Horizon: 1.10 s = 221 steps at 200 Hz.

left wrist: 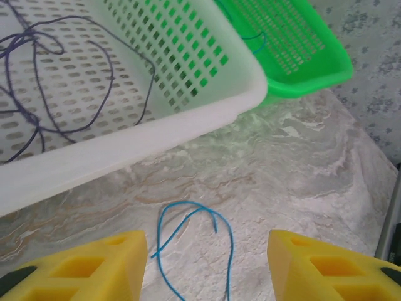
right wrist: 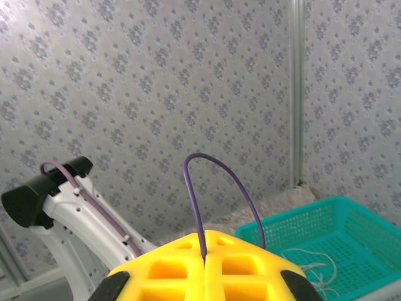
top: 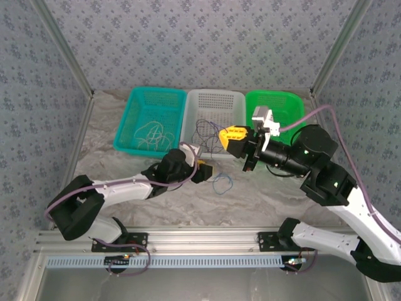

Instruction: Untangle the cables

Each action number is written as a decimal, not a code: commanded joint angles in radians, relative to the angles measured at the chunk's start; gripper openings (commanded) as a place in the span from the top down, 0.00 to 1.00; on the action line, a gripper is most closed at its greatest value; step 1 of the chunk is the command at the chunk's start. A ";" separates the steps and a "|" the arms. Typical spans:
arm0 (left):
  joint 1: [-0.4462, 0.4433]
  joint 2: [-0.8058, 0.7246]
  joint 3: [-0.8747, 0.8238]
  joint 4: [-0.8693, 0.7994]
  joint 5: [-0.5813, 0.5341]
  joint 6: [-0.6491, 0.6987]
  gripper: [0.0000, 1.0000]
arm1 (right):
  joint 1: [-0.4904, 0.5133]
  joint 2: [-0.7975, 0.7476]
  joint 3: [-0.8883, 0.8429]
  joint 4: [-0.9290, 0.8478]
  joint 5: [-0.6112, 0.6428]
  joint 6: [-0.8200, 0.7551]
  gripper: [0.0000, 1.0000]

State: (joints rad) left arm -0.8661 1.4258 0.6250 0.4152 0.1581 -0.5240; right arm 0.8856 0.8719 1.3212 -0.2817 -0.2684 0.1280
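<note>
A thin blue cable (left wrist: pixel 164 235) lies in a loose loop on the marbled table (left wrist: pixel 301 182), between the spread yellow fingers (left wrist: pixel 106 263) of my left gripper (left wrist: pixel 207 246), which is open and holds nothing. From above, that blue cable (top: pixel 221 182) sits just right of the left gripper (top: pixel 205 170). My right gripper (right wrist: pixel 205 243) is shut on a dark purple cable (right wrist: pixel 216 164) that arches up from its tips. It hovers over the white basket (top: pixel 235 100), where more dark purple cables (top: pixel 205 128) lie tangled. Whitish cables (top: pixel 152 133) rest in the teal basket (top: pixel 141 100).
The green basket (top: pixel 288 103) stands at the right end of the row, with a short blue strand (left wrist: pixel 255 39) inside. The white basket's front rim (left wrist: pixel 156 141) lies close ahead of the left gripper. Patterned walls enclose the table.
</note>
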 commanded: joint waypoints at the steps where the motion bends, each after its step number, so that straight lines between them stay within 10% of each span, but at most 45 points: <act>1: -0.007 0.017 -0.033 -0.016 -0.078 -0.071 0.46 | -0.012 -0.042 0.043 -0.052 0.051 -0.061 0.99; 124: -0.006 0.045 -0.075 -0.015 -0.094 -0.157 0.50 | -0.029 -0.108 0.050 -0.068 0.154 -0.086 0.98; 221: -0.005 0.072 -0.077 0.012 -0.070 -0.169 1.00 | -0.032 -0.087 0.036 0.013 0.157 -0.083 0.97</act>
State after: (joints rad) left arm -0.8661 1.4803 0.5430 0.4145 0.0731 -0.6823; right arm 0.8593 0.7887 1.3487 -0.3286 -0.1287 0.0586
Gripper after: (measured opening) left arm 0.041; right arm 0.063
